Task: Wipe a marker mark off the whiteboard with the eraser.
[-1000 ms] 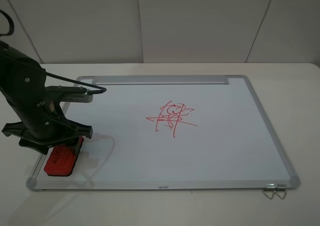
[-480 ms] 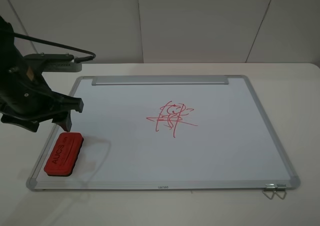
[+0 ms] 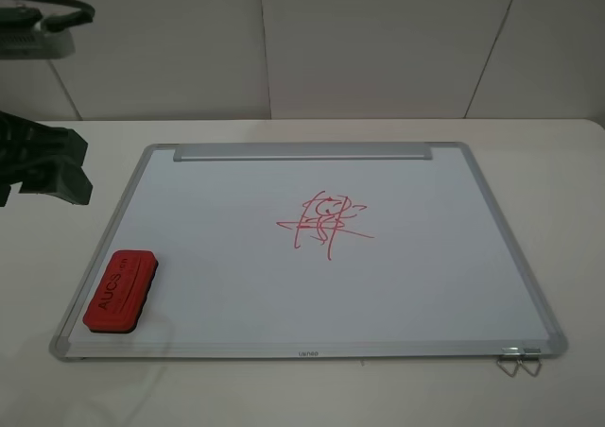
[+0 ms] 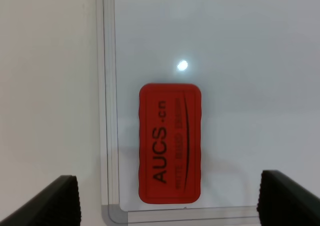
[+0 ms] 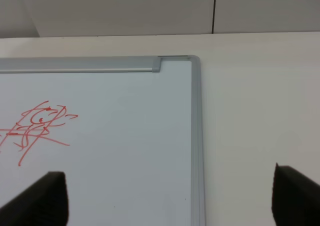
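Note:
The whiteboard lies flat on the table, silver-framed, with a top rail. The red eraser, printed AUCS.cn, rests on its near left corner and fills the middle of the left wrist view. High above it my left gripper is open and holds nothing. The small doodle mark does not show; the only red drawing is a larger scribble with long crossing lines, mid-board, also in the right wrist view. My right gripper is open, held back from the board and facing its far right part, holding nothing.
The left arm hangs at the left edge of the high view, off the board. A metal clip sticks out at the board's near right corner. A white wall stands behind the white table.
My left gripper has let go of the eraser, risen and drawn back to the left, off the board. The eraser stays where it lay. The scribble is unchanged.

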Available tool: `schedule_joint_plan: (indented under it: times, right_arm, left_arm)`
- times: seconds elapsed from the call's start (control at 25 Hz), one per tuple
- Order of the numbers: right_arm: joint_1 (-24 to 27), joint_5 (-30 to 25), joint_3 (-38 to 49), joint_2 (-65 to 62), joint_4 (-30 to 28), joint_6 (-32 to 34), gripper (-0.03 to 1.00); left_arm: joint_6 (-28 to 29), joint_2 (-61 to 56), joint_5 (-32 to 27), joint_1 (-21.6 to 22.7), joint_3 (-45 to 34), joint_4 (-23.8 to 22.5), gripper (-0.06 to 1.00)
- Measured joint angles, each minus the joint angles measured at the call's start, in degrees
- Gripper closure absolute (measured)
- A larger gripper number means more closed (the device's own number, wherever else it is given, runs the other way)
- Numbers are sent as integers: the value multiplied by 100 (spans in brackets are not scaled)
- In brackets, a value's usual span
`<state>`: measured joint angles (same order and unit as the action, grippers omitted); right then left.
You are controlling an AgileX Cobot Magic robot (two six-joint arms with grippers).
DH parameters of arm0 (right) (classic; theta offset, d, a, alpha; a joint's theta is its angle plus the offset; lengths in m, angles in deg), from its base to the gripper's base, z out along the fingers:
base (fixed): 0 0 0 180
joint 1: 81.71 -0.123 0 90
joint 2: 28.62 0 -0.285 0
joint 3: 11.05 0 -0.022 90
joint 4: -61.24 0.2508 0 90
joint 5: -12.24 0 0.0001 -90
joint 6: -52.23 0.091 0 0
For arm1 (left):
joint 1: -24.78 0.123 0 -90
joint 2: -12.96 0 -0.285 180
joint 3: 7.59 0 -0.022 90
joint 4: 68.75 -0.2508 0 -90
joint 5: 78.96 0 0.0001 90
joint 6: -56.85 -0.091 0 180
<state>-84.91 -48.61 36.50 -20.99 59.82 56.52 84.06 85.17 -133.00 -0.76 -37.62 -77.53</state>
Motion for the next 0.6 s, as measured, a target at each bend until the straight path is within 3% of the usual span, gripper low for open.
schedule_joint_plan:
  times: [0.36,0.6]
  right_arm:
    - [0,0,0,0,0,0,24]
    - [0,0,0,0,0,0,24]
  left_arm:
    - [-669,-2334,-456,0,0,243,23]
    - [-888,-3894,-819,0,-21,-3,23]
